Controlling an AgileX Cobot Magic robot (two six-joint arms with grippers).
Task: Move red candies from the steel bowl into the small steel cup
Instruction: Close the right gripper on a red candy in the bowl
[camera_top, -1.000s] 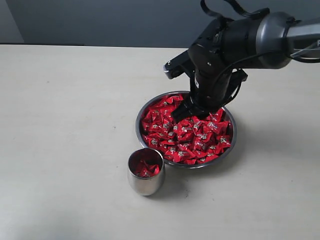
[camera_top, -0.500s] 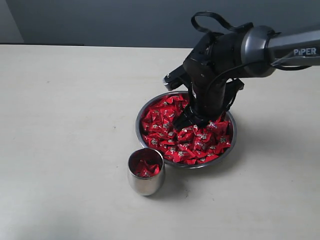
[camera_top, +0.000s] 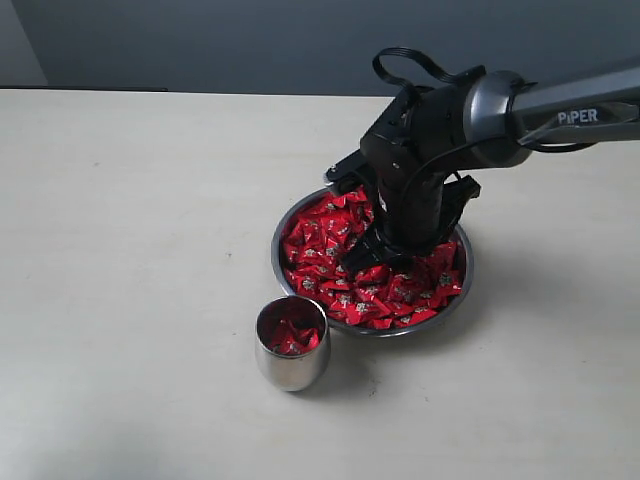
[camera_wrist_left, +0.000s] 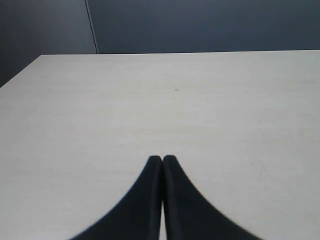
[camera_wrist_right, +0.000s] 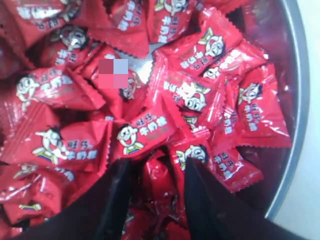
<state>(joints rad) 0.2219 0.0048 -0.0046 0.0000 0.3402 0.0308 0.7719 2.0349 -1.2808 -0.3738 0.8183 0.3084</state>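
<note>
Right claw (camera_top: 366, 262) is down in the candies (camera_top: 320, 240), tips lost under the arm (camera_top: 480, 105). Gripping one? Can't tell. The arm also blocks the far middle of the bowl (camera_top: 275, 262). Up close, its rim runs off-frame, and a pixelated square (camera_wrist_right: 113, 73) masks one wrapper.

The word PIPER is written in white letters on the grey right arm (camera_top: 545, 100). The red candies (camera_wrist_right: 145, 131) each have a little cartoon boy's face and white Chinese writing on the wrapper. The writing is too small and crinkled to read for sure. No other words or numbers show
</note>
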